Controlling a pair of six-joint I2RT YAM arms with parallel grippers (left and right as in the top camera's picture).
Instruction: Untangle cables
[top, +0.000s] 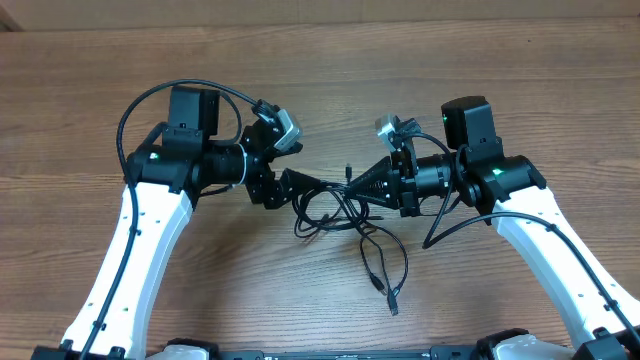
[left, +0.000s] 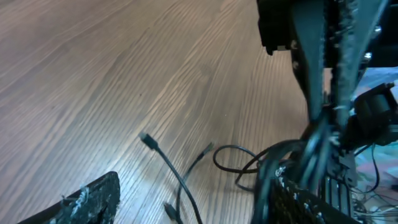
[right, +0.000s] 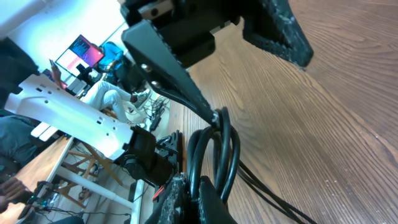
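Above the brown wood-grain table (top: 500, 60), the thin black flexible cables (top: 330, 208) hang in a loose knot near the middle, between the two white-and-black arms, which face each other from either side. The black, tapered right fingers (top: 352, 183) are pressed fully together and pinch a bundle of strands at their tip. In the right wrist view several loops rise out of this closed pair and arch upward. The black, rough-padded left fingers (top: 288, 188) stand well apart and clamp nothing. In the left wrist view one pad (left: 93, 199) sits low at the left edge of the frame, and the other sits far across at the lower right, with a cluster of strands bunched against it. In the right wrist view the top of the loops hooks over the tip of one spread left finger (right: 186, 87), so the knot hangs between the two arms. From the knot two strands dangle above the table toward the near edge, each ending in a small plug (top: 392, 305), one just beside the other. Another short plug end (top: 347, 170) pokes up from the knot, just above the right fingers' tip.
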